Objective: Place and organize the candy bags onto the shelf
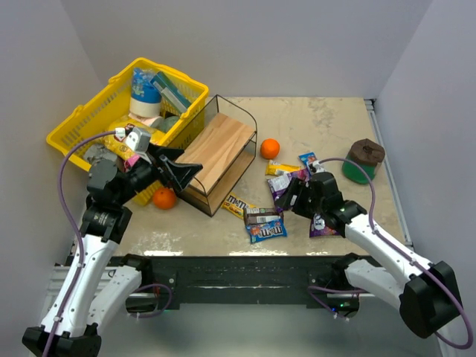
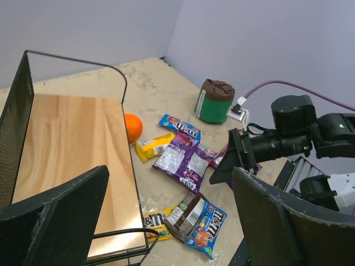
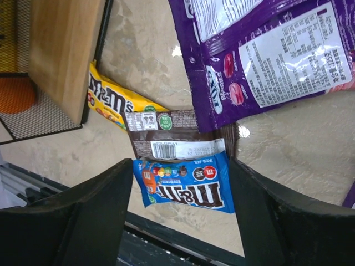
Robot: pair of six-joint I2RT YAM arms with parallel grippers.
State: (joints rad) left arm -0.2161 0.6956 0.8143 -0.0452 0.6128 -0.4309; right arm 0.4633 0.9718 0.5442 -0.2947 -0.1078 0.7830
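Observation:
Several candy bags lie on the table right of the shelf (image 1: 223,152): a blue M&M's bag (image 1: 266,231), a brown bag (image 1: 261,216), a yellow M&M's bag (image 1: 236,204), a purple bag (image 1: 280,184), a yellow bag (image 1: 281,168), a small blue bag (image 1: 309,161) and a purple bag (image 1: 323,227). My right gripper (image 1: 294,197) is open and empty, hovering over them; in its wrist view (image 3: 182,166) the blue M&M's bag (image 3: 186,185) shows between its fingers, with the brown bag (image 3: 177,141) just beyond. My left gripper (image 1: 178,175) is open and empty at the shelf's left end, above its wooden board (image 2: 72,160).
A yellow basket (image 1: 74,123) full of goods stands at the back left. One orange (image 1: 269,148) lies right of the shelf, another (image 1: 164,198) at its front left. A green container with a brown lid (image 1: 362,161) stands at the right.

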